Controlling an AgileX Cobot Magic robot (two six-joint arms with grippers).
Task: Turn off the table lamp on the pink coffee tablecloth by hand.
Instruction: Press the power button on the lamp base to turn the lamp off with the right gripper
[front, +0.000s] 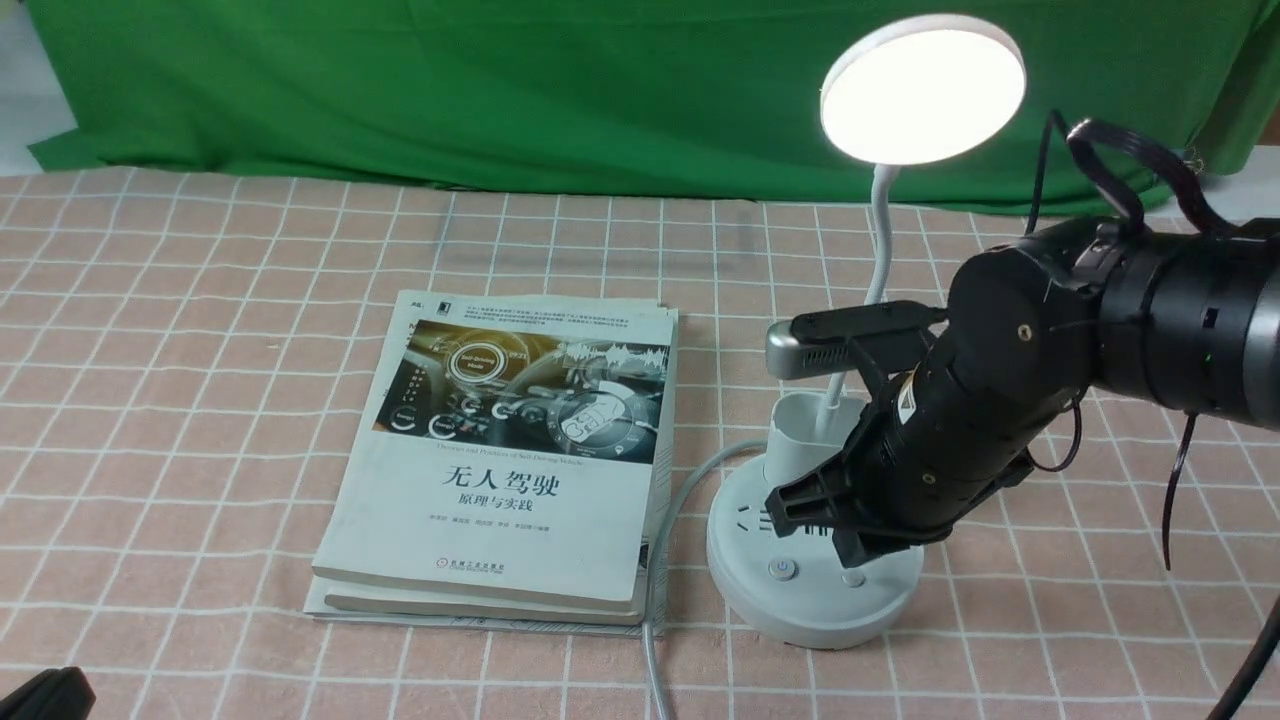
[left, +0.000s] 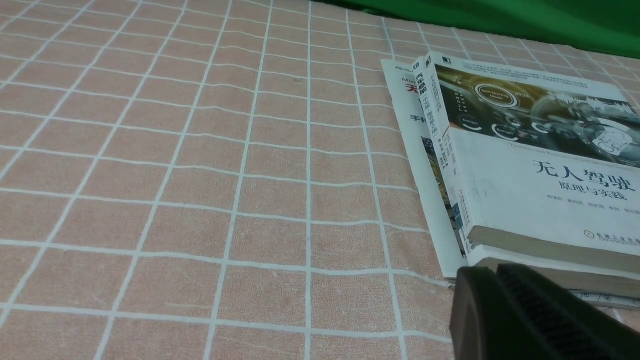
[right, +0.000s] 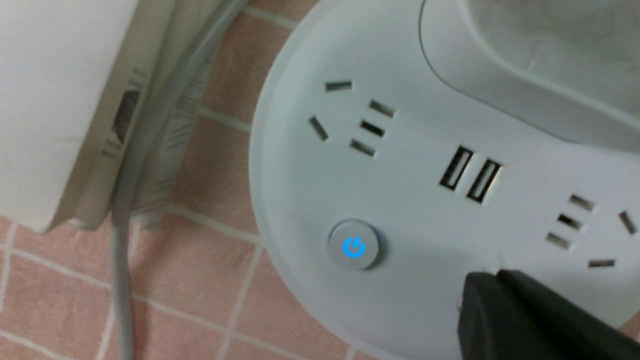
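Observation:
The white table lamp stands on the pink coffee tablecloth with its round head glowing. On its round base a button shows a blue power symbol. A second, unlit button sits beside it. The hand, my right gripper, is shut and empty. Its tips hover just over the base by that second button, which they hide in the right wrist view; contact cannot be told. My left gripper is shut on nothing, raised near the front left of the cloth, well away from the books.
A stack of white books lies left of the lamp base. The lamp's grey cable runs between books and base toward the front edge. The pen-holder cup and thin neck rise behind my right gripper. A green backdrop hangs behind.

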